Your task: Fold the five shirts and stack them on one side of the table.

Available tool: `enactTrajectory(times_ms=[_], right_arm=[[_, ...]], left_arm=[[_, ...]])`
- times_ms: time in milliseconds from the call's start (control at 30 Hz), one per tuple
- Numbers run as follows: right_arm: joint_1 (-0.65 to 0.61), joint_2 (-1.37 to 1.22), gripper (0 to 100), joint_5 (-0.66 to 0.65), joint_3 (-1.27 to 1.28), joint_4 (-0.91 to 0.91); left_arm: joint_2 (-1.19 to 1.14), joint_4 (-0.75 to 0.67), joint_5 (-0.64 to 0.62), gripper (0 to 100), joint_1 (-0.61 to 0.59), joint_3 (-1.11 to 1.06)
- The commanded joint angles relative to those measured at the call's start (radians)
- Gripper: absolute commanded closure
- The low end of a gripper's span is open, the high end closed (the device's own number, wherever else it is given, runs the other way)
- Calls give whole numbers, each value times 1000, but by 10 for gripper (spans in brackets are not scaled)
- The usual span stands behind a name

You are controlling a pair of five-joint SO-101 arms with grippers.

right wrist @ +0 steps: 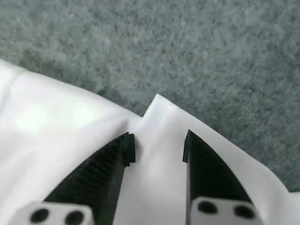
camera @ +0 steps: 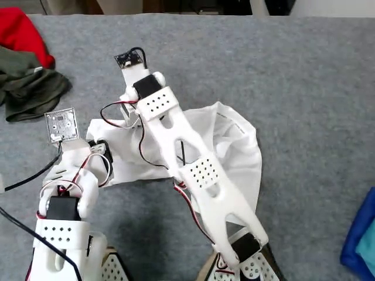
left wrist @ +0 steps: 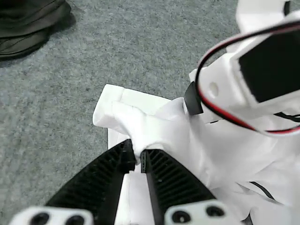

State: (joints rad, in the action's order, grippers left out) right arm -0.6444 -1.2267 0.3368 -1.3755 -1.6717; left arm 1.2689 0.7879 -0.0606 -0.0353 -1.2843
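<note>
We find the white shirt rumpled in the middle of the grey counter, with the right arm stretched across it. The left claw is closed tight on a pinched fold at the shirt's left edge. The right claw is held fairly wide, its jaws apart over a corner of white cloth where the cloth meets bare counter; we cannot tell whether it touches the fabric. At the far left corner a red shirt lies bunched against a dark green shirt; a blue shirt sits at the right edge, well apart.
</note>
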Motion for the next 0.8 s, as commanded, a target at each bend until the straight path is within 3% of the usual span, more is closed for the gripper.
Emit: enactTrajectory(times_ms=[0, 100, 233, 433, 667, 767], right_arm=[[-5, -18, 811, 6, -53, 51], [1, -38, 836, 3, -53, 74], [30, -50, 991, 0, -53, 110], [88, -44, 994, 0, -76, 86], [153, -38, 994, -3, -295, -60], [209, 36, 994, -57, -283, -109]], left_arm=[[16, -3, -6, 980, 3, 15], [16, 2, -5, 980, 3, 15], [16, 3, -5, 980, 3, 15], [16, 2, -5, 980, 3, 15], [18, 3, -5, 980, 2, 26], [18, 12, -5, 980, 2, 64]])
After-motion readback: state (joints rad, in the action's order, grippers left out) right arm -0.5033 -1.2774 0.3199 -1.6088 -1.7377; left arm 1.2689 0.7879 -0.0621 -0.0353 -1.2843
